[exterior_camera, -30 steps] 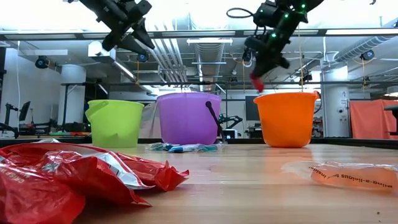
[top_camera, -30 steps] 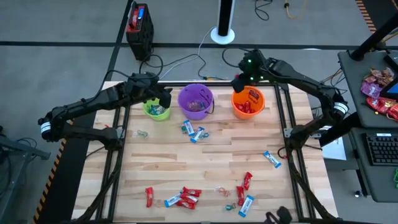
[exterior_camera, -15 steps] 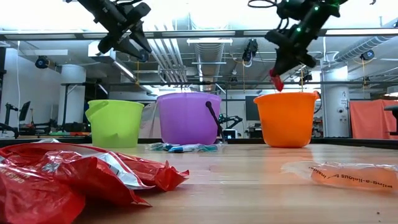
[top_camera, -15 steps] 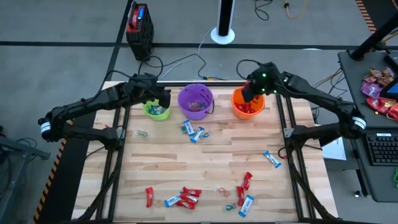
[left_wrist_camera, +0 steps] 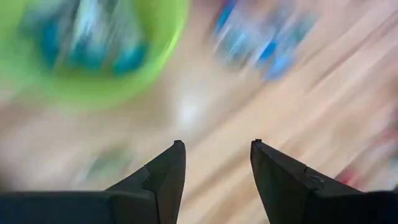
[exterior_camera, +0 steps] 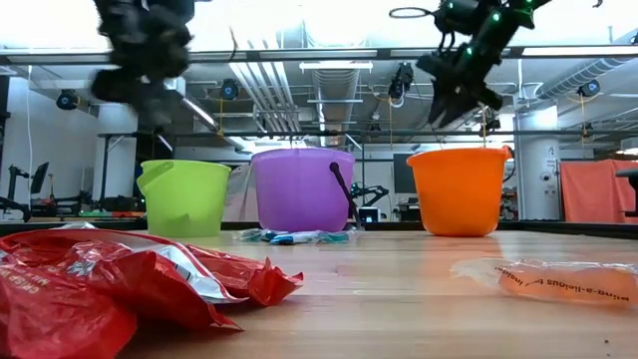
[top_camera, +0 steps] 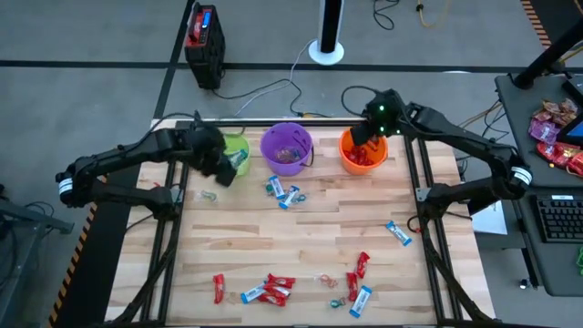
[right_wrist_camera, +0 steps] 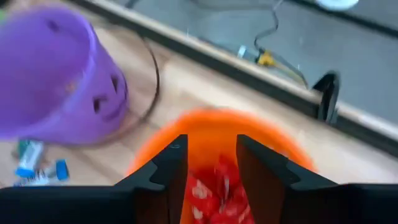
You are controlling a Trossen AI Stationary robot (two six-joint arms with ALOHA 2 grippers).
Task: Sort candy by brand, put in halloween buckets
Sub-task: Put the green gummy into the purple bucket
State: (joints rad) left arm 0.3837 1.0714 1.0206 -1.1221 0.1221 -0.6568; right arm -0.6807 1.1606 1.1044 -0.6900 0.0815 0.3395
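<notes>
Three halloween buckets stand in a row at the table's far side: lime green (top_camera: 239,148), purple (top_camera: 287,148) and orange (top_camera: 363,155). Red candy (right_wrist_camera: 214,186) lies inside the orange bucket (right_wrist_camera: 205,134). My right gripper (right_wrist_camera: 211,146) hangs open above that bucket (exterior_camera: 459,189), nothing between its fingers. My left gripper (left_wrist_camera: 217,149) is open and empty, just on the near side of the green bucket (left_wrist_camera: 93,56), above the table. Blue-and-white candy (top_camera: 284,193) lies in front of the purple bucket. Red and blue candy (top_camera: 273,290) is scattered near the front edge.
A clear-wrapped candy (top_camera: 208,195) lies near the left gripper. More candy lies at the front right (top_camera: 357,278), with one blue piece (top_camera: 398,234) at the right. In the low view a red wrapper (exterior_camera: 100,284) and a clear wrapper (exterior_camera: 558,279) lie close to the camera.
My right gripper has moved from beside the orange bucket to above it, opened and let go of a red candy, which no longer shows at its fingertips. My left gripper has swung quickly from above the green bucket toward the table's near edge and down, staying open.
</notes>
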